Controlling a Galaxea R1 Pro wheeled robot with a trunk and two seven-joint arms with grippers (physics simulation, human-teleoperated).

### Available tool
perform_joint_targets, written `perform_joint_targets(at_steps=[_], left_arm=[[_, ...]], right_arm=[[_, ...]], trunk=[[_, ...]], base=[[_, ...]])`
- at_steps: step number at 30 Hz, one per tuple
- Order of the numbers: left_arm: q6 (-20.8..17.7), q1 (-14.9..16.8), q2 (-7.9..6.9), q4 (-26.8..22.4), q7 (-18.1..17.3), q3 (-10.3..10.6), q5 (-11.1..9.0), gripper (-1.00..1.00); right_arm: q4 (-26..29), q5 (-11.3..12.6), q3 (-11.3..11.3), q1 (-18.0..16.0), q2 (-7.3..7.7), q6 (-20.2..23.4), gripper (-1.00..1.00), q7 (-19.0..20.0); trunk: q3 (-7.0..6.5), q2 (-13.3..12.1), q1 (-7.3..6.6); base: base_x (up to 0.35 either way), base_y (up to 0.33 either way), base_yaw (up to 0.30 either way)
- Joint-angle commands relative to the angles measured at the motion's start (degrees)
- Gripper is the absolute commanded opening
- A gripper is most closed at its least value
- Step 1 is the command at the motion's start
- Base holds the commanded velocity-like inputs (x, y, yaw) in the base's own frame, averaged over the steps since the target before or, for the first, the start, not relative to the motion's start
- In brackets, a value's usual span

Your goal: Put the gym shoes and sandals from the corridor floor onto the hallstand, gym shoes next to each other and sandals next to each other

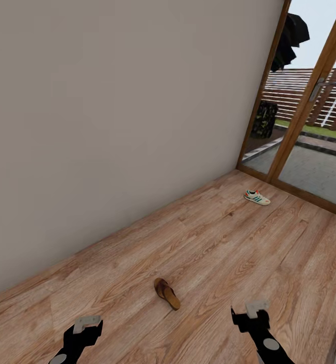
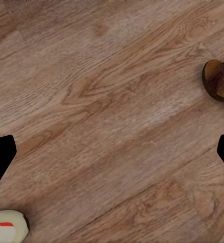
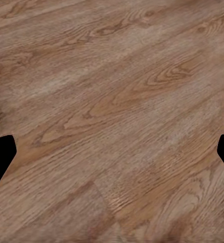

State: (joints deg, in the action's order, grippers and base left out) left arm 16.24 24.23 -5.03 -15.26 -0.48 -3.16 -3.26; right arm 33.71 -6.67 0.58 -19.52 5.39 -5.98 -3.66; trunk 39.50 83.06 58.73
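While the robot faced a bare beige wall [image 1: 117, 111] and a wood-framed glass door [image 1: 309, 101] at about two o'clock, one brown sandal [image 1: 167, 293] lay on the wood-plank floor [image 1: 228, 253] just ahead, between the two arms and slightly toward twelve o'clock from them. One white sneaker [image 1: 257, 197] with green stripes sat well apart from it at about one o'clock, near the door frame, on the floor too. The left tool [image 1: 87, 323] hung low at about seven o'clock of the head view and the right tool [image 1: 252, 309] at about five o'clock, both above bare planks and touching nothing. In the left wrist view the left tool's dark fingertips [image 2: 0, 157] stood wide apart at the two sides of the picture, with only floor [image 2: 106, 126] between them; the sandal's [image 2: 219, 81] rounded end with its dark strap showed at the edge, and a white rounded part with a small red mark [image 2: 6, 226] showed in a corner, too little of it to tell what it was. In the right wrist view the right tool's fingertips [image 3: 0, 159] were likewise spread wide over empty planks [image 3: 117, 116].
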Motion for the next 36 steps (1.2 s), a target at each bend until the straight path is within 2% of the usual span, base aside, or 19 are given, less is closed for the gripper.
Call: perform_joint_targets(at_steps=[1,12,25,31,36], left_arm=[[0.20,0.03,0.01,0.05,-0.05,-0.04,-0.35,1.00],[0.53,-0.06,0.02,0.69,-0.05,-0.09,-0.49,1.00],[3.24,-0.03,-0.06,0.27,0.43,-0.25,-0.76,1.00],[3.51,-0.03,-0.04,0.13,0.53,-0.29,-0.77,1.00],[3.62,0.02,-0.05,0.00,0.56,-0.54,-0.83,1.00]], right_arm=[[-0.42,-0.61,0.06,-0.04,0.00,-0.07,1.00,-0.31],[-1.65,-0.56,0.04,-0.08,-0.02,-0.31,1.00,0.51],[-1.16,-0.46,-0.28,-0.08,-0.22,-0.27,1.00,7.11],[-1.18,-0.51,-0.43,-0.08,-0.21,-0.25,1.00,8.05],[-1.25,-0.54,-0.49,-0.08,-0.21,-0.20,1.00,8.12]], trunk=[[0.04,0.02,0.00],[0.04,0.02,0.00],[0.04,0.02,0.00],[0.15,0.02,0.00],[0.46,0.02,0.00]], base=[[0.000,0.000,0.000],[0.109,-0.061,0.000],[0.218,-0.187,0.000],[0.174,-0.223,0.025],[-0.027,-0.152,0.132]])
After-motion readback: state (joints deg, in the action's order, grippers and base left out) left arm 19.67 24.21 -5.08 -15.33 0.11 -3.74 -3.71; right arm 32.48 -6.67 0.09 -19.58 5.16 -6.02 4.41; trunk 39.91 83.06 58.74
